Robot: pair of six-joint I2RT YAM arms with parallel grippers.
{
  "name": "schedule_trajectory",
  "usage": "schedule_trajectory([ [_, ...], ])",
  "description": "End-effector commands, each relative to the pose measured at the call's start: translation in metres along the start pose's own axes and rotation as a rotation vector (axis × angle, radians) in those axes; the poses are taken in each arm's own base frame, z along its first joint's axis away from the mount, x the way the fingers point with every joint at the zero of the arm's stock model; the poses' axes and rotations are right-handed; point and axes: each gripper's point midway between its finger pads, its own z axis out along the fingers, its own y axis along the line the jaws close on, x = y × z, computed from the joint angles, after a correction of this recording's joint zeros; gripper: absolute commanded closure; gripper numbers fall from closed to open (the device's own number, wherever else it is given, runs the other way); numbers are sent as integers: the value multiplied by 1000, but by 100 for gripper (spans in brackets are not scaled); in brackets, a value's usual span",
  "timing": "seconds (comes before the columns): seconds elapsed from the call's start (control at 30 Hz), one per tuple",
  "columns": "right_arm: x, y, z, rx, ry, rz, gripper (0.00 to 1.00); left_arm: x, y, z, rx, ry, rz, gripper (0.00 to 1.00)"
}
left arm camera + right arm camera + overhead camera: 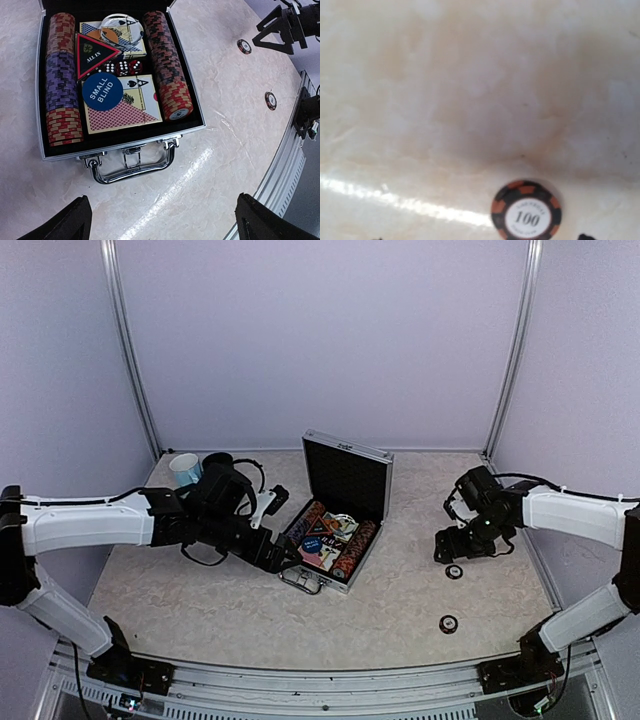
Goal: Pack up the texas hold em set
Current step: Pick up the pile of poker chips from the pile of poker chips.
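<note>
the silver aluminium case lies open at the middle of the table, its black-lined lid standing upright at the far side and its chrome handle facing the arms. inside, 2 striped chip rows run along the left and right walls. between them lie 2 card decks, with a triangular "all in" marker and a blue "small blind" button on top and 3 red dice in the middle.

2 loose chips lie on the table well to the right of the case. the 100 chip sits directly below the right gripper, whose fingertips show only at the frame's lower corners, spread wide, holding nothing. the other chip lies nearer the table's front edge.

the left gripper hovers just in front of the handle, fingers wide apart and empty.

behind the left arm, at the back left, stand a light-blue mug and a dark mug.
</note>
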Motion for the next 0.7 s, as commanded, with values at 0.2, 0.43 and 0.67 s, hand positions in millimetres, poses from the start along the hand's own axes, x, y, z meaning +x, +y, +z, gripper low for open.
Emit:
schedule_trajectory([
  [0.2,24,-18,31,-19,108,76,20,-8,-2,7,21,-4,5,1],
  [0.43,29,-25,40,-18,129,89,22,-6,-2,12,32,8,7,1],
  [0.67,33,-25,49,-20,157,87,34,-3,-1,14,34,14,6,1],
])
